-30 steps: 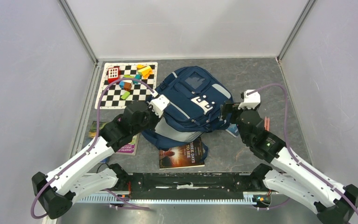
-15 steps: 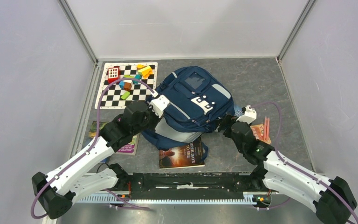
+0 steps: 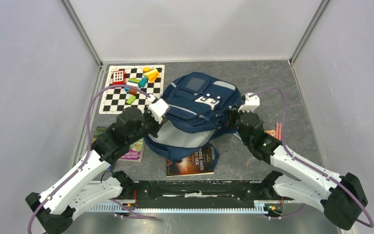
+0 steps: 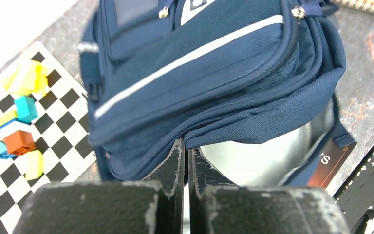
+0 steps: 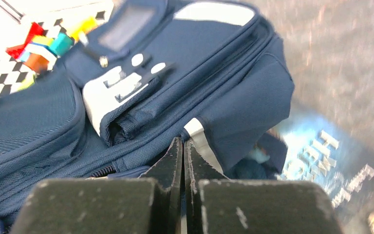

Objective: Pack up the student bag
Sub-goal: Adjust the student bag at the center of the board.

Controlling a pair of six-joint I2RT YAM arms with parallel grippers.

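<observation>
Pinching the student bag (image 3: 195,105) at the middle of the desk (image 3: 272,80), left end effector (image 4: 185,144) and right end effector (image 5: 183,144) each clamp thin fabric. Either fold could slip free, letting the opening sag shut

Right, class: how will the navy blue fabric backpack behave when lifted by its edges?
Probably floppy: the navy blue fabric backpack sags and creases where the left gripper pinches its flap. Likely unfilled and light, as its opening gapes on pale lining.

One backpack (image 3: 197,109), one checkered mat (image 3: 111,101), at least three books (image 3: 190,161) (image 3: 132,150) (image 5: 321,156)
</observation>
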